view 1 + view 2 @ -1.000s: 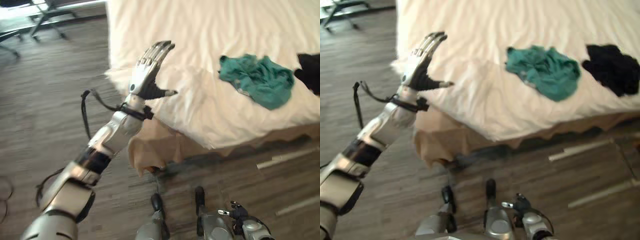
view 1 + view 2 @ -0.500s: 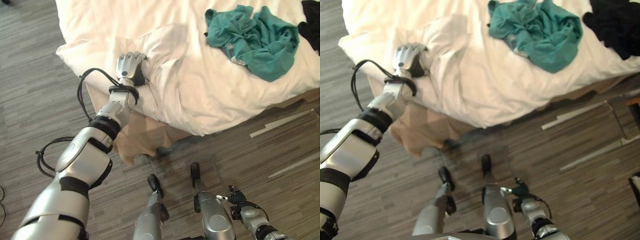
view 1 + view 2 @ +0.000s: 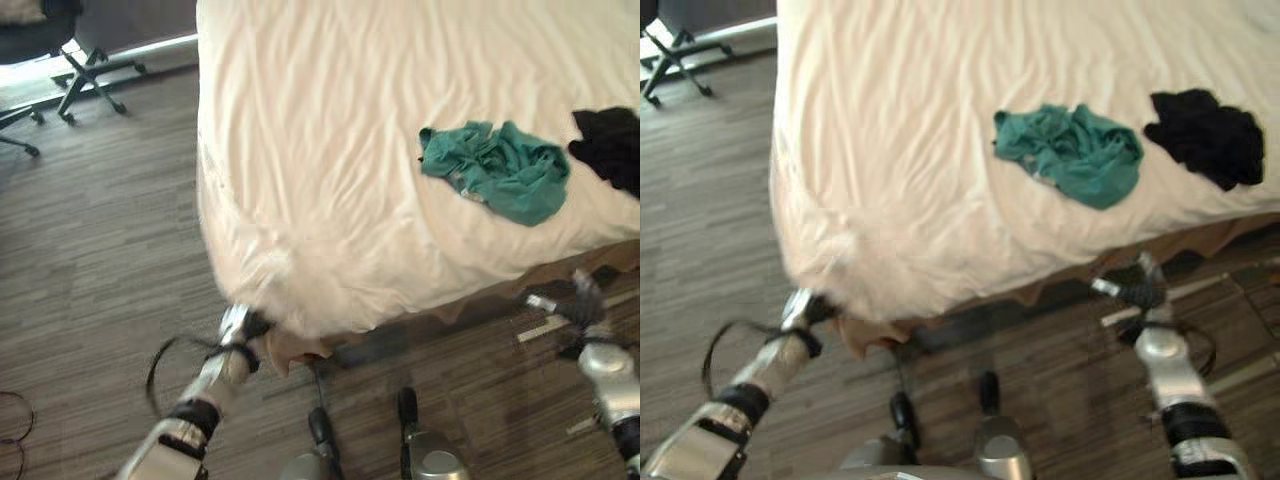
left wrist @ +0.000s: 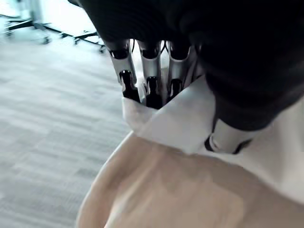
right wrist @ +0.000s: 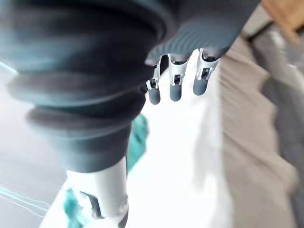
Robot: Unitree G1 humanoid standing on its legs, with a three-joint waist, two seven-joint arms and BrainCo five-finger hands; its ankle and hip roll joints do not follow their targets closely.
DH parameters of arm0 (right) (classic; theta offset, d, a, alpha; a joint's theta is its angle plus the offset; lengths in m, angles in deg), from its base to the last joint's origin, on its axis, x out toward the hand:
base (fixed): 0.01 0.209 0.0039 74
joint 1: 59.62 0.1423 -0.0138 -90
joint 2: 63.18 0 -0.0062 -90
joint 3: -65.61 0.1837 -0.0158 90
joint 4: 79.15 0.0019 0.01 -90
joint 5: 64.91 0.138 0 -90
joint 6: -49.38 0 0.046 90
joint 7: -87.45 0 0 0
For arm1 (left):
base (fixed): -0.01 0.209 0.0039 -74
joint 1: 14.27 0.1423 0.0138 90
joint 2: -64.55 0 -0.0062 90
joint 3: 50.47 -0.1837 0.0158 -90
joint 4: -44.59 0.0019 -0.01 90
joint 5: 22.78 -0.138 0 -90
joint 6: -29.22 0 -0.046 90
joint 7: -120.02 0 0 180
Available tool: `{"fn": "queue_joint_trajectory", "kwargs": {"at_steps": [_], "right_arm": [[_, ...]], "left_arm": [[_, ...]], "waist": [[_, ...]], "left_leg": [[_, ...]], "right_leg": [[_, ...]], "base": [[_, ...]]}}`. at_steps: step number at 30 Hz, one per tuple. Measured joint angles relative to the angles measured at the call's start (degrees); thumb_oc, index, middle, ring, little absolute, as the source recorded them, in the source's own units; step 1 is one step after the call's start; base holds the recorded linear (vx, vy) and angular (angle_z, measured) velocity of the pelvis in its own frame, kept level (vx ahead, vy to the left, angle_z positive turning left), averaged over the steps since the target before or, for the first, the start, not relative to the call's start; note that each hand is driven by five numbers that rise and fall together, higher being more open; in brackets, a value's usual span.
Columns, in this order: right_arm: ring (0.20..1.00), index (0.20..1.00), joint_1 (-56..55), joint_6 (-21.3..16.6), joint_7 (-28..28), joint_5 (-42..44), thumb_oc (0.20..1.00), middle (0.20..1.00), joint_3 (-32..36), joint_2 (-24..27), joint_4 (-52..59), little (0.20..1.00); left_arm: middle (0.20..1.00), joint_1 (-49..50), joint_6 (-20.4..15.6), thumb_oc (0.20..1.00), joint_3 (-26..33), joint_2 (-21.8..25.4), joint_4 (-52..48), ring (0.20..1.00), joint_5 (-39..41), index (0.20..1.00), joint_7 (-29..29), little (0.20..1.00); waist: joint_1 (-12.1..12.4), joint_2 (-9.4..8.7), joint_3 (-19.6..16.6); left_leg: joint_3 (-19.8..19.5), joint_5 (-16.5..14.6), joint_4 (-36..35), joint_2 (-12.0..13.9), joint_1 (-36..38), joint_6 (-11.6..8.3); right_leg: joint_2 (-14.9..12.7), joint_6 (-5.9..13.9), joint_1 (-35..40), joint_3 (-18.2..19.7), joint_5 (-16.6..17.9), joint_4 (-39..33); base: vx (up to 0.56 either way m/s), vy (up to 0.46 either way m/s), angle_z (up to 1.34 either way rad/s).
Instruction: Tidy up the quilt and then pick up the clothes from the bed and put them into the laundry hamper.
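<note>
So my left hand [image 4: 156, 85] is down at the bed's corner, fingers [image 4: 148, 78] half open with a fold of the white cotton quilt [image 3: 340, 170] pinched against my thumb. My right hand [image 5: 178, 78] hangs loose off to the other side, fingers relaxed, holding nothing. My worry is the fold slipping out if I tug too hard, or dragging the quilt so the crumpled teal shirt [image 3: 497, 170] and the black garment [image 3: 1205, 135] lying on it, well beyond my hand, slide off. A tan bed skirt [image 4: 161, 190] hangs right under my grip, and a black office chair [image 3: 60, 50] stands far off on the wood floor [image 3: 90, 260].
</note>
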Motion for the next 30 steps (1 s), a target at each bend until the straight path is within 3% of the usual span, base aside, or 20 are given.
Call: {"fn": "queue_joint_trajectory", "kwargs": {"at_steps": [1, 2, 3, 4, 8, 9, 11, 13, 14, 16, 17, 18, 20, 21, 24, 26, 27, 30], "right_arm": [[1.000, 1.000, -0.3, -0.2, -0.1, -2.7, 1.000, 1.000, -1.6, -0.2, 10.8, 1.000], [1.000, 1.000, -0.1, -2.4, 0.3, -4.2, 1.000, 1.000, -3.2, -0.7, 13.3, 1.000], [0.404, 0.404, 3.3, -3.0, 1.3, -6.0, 0.404, 0.404, -6.1, -1.3, 17.6, 0.404], [0.200, 0.200, 7.1, -3.8, 2.1, -6.1, 0.200, 0.200, -9.7, -1.5, 22.6, 0.200], [0.200, 0.200, 18.9, -5.0, 5.9, -5.5, 0.200, 0.200, -18.6, -4.3, 20.0, 0.200], [0.200, 0.200, 26.2, -4.6, 6.5, -4.3, 0.200, 0.200, -23.6, -4.7, 15.9, 0.200], [0.200, 0.200, 30.8, -4.6, 7.4, -3.3, 0.200, 0.200, -24.7, -5.6, 14.3, 0.200], [0.200, 0.200, 40.5, -4.4, 7.3, -2.2, 0.200, 0.200, -30.3, -8.2, 8.2, 0.200], [0.200, 0.200, 43.1, -4.3, 7.4, -1.9, 0.200, 0.200, -31.5, -8.5, 6.6, 0.200], [0.200, 0.200, 46.5, -4.4, 7.2, -1.0, 0.200, 0.200, -31.8, -10.5, 4.2, 0.200], [0.200, 0.200, 46.6, -4.5, 7.0, -0.9, 0.200, 0.200, -31.5, -10.9, 3.6, 0.200], [0.200, 0.200, 49.0, -4.4, 5.8, -0.3, 0.200, 0.200, -32.8, -12.1, -2.0, 0.200], [0.200, 0.200, 49.8, -4.3, 5.1, 0.8, 0.200, 0.200, -32.4, -11.6, -4.9, 0.200], [0.200, 0.200, 50.4, -3.5, 5.0, 1.7, 0.200, 0.200, -32.0, -10.4, -6.4, 0.200], [0.200, 0.200, 50.2, -2.1, 4.8, 1.8, 0.200, 0.200, -30.5, -9.3, -10.9, 0.200], [0.200, 0.200, 49.4, -4.3, 3.0, 1.7, 0.200, 0.200, -27.0, -10.7, -10.9, 0.200], [0.200, 0.200, 48.8, -4.7, 2.9, 1.6, 0.200, 0.200, -26.3, -12.9, -11.2, 0.200], [0.200, 0.200, 47.0, -4.5, 4.1, 1.1, 0.200, 0.200, -28.2, -18.5, -12.4, 0.200]], "left_arm": [[1.000, -0.1, -0.3, 1.000, 2.4, -1.2, 2.1, 1.000, 0.1, 1.000, -0.7, 1.000], [1.000, -0.3, 0.1, 1.000, 1.8, -1.3, 2.4, 1.000, 0.1, 1.000, -0.6, 1.000], [1.000, -0.2, 0.3, 1.000, 1.8, -1.7, 3.4, 1.000, 0.1, 1.000, -0.5, 1.000], [1.000, -0.1, -0.3, 1.000, 2.4, -2.3, 4.4, 1.000, 0.1, 1.000, -0.6, 1.000], [1.000, -0.3, -1.8, 1.000, 2.3, -2.1, 4.3, 1.000, 0.4, 1.000, 0.1, 1.000], [1.000, -0.9, -2.3, 1.000, 2.0, -2.0, 4.2, 1.000, 0.4, 1.000, 0.1, 1.000], [1.000, -2.8, -2.3, 1.000, 1.6, -2.6, 3.8, 1.000, 0.4, 1.000, 0.4, 1.000], [1.000, -4.1, -3.4, 1.000, -0.6, -2.5, 1.9, 1.000, 0.5, 1.000, 0.5, 1.000], [1.000, -4.8, -3.5, 1.000, -0.9, -2.5, 1.0, 1.000, 0.6, 1.000, 0.5, 1.000], [1.000, -5.7, -5.1, 1.000, -2.4, -2.8, -1.7, 1.000, 2.5, 1.000, 0.5, 1.000], [1.000, -5.8, -5.1, 1.000, -2.3, -3.0, -2.4, 1.000, 3.1, 1.000, 0.5, 1.000], [1.000, -4.9, -3.5, 1.000, -3.0, -2.7, -2.6, 1.000, 6.9, 1.000, 2.3, 1.000], [1.000, -1.8, -2.4, 1.000, -3.6, -2.2, -2.8, 1.000, 10.6, 1.000, 3.5, 1.000], [1.000, 2.6, -1.1, 1.000, -3.4, -0.7, -2.1, 1.000, 13.1, 1.000, 4.6, 1.000], [1.000, 9.2, -0.4, 1.000, -2.5, 1.0, -0.9, 1.000, 18.0, 1.000, 5.7, 1.000], [1.000, 10.9, 0.1, 1.000, 1.4, -0.4, 6.2, 1.000, 21.5, 1.000, 5.5, 1.000], [1.000, 11.8, 1.0, 1.000, 2.7, -0.9, 11.8, 1.000, 23.0, 1.000, 5.2, 1.000], [1.000, 13.7, 2.2, 1.000, 2.3, -0.4, 14.4, 1.000, 22.9, 1.000, 4.8, 1.000]], "waist": [[-0.5, -0.66, -0.5], [-0.9, -0.72, -1.4], [-0.6, -1.20, -2.5], [1.0, -1.06, -3.1], [3.7, -0.82, -4.8], [4.4, -0.68, -4.7], [5.0, -0.18, -4.6], [7.6, 1.23, -4.0], [8.1, 1.12, -3.6], [9.3, 3.61, -1.6], [9.8, 3.93, -1.3], [11.1, 5.75, 1.4], [12.6, 7.16, 3.6], [14.5, 7.99, 8.2], [17.5, 8.57, 13.8], [18.9, 8.25, 16.5], [18.9, 7.84, 16.6], [19.7, 6.21, 16.5]], "left_leg": [[-0.1, 0.3, 0.0, 0.4, 1.0, -0.20], [-0.3, 0.5, 0.1, 0.5, 1.1, -0.51], [-0.9, 0.0, 0.0, 0.6, 1.0, -0.61], [-1.2, -0.3, 0.0, 0.7, 1.2, -0.64], [-2.8, 0.7, 0.2, 0.9, 0.5, -0.78], [-3.0, 0.9, 1.1, 1.0, -0.8, -0.85], [-4.9, 1.1, 2.3, 1.1, -3.8, -0.81], [-6.8, 1.1, 5.0, 1.3, -8.1, -0.84], [-7.9, 1.1, 5.5, 1.5, -8.7, -0.88], [-10.3, 1.1, 5.8, 1.5, -11.0, -0.99], [-10.6, 1.1, 6.2, 1.4, -11.7, -0.99], [-11.9, 1.2, 6.4, 1.3, -12.6, -1.21], [-12.9, 1.5, 6.3, 1.3, -14.2, -1.59], [-14.1, 2.7, 6.0, 1.1, -16.1, -1.86], [-16.0, 3.9, 7.0, 0.9, -20.4, -1.51], [-17.1, 4.4, 7.4, 0.0, -21.2, -1.31], [-17.4, 4.4, 7.4, -0.6, -21.1, -1.31], [-18.4, 4.4, 7.7, -1.8, -20.8, -1.32]], "right_leg": [[0.4, -0.10, 0.9, 0.0, 0.0, 0.0], [0.5, -0.22, 0.9, 0.1, -0.1, -0.1], [0.7, -0.19, 1.5, -0.7, -0.5, -0.3], [0.8, -0.09, 1.7, -0.7, -0.6, -0.3], [1.0, -0.64, 1.9, -2.4, -0.9, -0.3], [1.1, -0.61, 0.5, -2.1, -0.9, -0.1], [1.1, -0.68, -0.7, -4.0, -0.8, 0.0], [1.2, -0.80, -3.0, -5.4, -0.8, 0.1], [1.3, -0.80, -3.3, -5.6, -0.8, 0.0], [1.6, -1.11, -3.9, -8.0, -1.0, 0.2], [1.5, -1.40, -4.4, -8.4, -1.2, 0.5], [1.4, -1.57, -4.8, -10.1, -1.3, 0.9], [1.4, -1.75, -6.4, -11.4, -1.4, 1.2], [1.5, -1.96, -7.5, -12.9, -1.5, 1.7], [0.6, -3.90, -12.2, -15.2, -3.5, 7.6], [-1.3, -3.37, -14.2, -16.2, -6.4, 13.2], [-2.6, -2.62, -14.7, -16.0, -8.2, 16.4], [-4.1, -1.85, -14.6, -16.0, -10.5, 18.6]], "base": [[0.00, 0.000, 0.00], [0.02, 0.009, 0.12], [0.00, -0.009, 0.13], [0.01, -0.026, 0.14], [-0.10, -0.029, 0.16], [-0.12, -0.018, 0.08], [-0.14, 0.003, 0.38], [-0.16, 0.024, 0.35], [-0.08, 0.017, 0.37], [-0.10, 0.018, 0.49], [-0.11, 0.016, 0.37], [-0.06, 0.005, 0.35], [-0.08, 0.004, 0.45], [-0.08, 0.003, 0.52], [-0.06, 0.001, 0.57], [-0.01, -0.002, 0.63], [0.01, -0.002, 0.59], [0.01, 0.024, 0.34]]}}
